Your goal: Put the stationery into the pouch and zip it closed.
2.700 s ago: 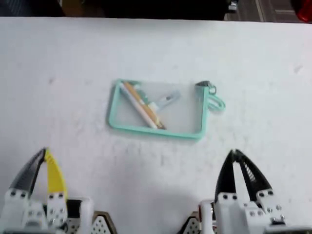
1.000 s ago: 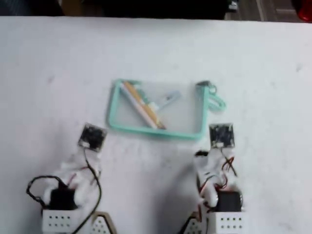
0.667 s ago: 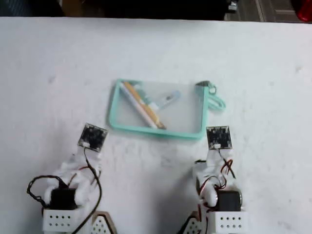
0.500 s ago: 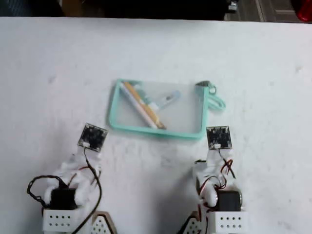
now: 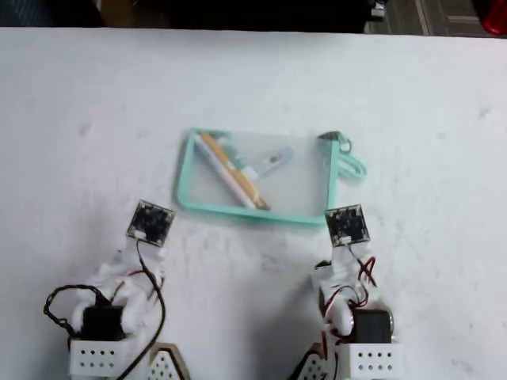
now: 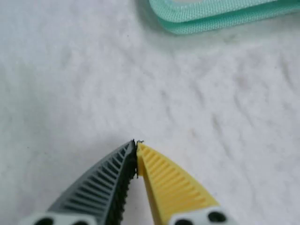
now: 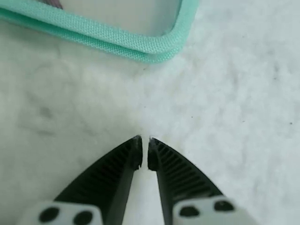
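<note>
Pouch (image 5: 253, 178) at middle of table (image 5: 412, 95). Right pincer (image 7: 144, 140), nearly closed, just beside one front corner; left pincer (image 6: 136, 143), pressed together, near the other.

Zipper (image 5: 331, 139) on pouch (image 5: 253, 176) is too small in the high view to tell zipped or not. Stationery (image 5: 234, 170) inside is blurred, item types unclear. Both wrist views cut the pouch at the frame edge, leaving a teal corner strip each. Left end effector (image 6: 136, 144) and right end effector (image 7: 141, 140) are cropped behind the fingers. From above, camera boards (image 5: 150, 221) cover both. Arm bases (image 5: 99, 356) are cut by the edge.
</note>
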You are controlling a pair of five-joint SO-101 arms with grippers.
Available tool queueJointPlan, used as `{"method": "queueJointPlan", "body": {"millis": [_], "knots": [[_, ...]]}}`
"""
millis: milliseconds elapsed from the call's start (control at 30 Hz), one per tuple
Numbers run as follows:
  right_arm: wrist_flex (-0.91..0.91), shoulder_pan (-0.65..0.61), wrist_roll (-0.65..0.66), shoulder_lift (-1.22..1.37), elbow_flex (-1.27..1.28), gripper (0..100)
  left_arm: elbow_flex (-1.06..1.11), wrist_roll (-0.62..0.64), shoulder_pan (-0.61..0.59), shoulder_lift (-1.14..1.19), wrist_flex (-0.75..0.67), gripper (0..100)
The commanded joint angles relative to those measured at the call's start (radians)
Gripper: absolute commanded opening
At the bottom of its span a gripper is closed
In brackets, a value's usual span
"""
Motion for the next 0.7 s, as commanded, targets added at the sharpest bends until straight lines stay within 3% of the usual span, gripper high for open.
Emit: {"method": "queueJointPlan", "body": {"millis": [0, 667], "knots": [[0.007, 0.015, -0.046, -0.004, 0.009, 1.6, -0.003, 0.015, 0.015, -0.01, 0.009, 2], [0.007, 0.015, -0.018, -0.004, 0.009, 1.6, -0.003, 0.015, 0.015, -0.01, 0.009, 2]]}}
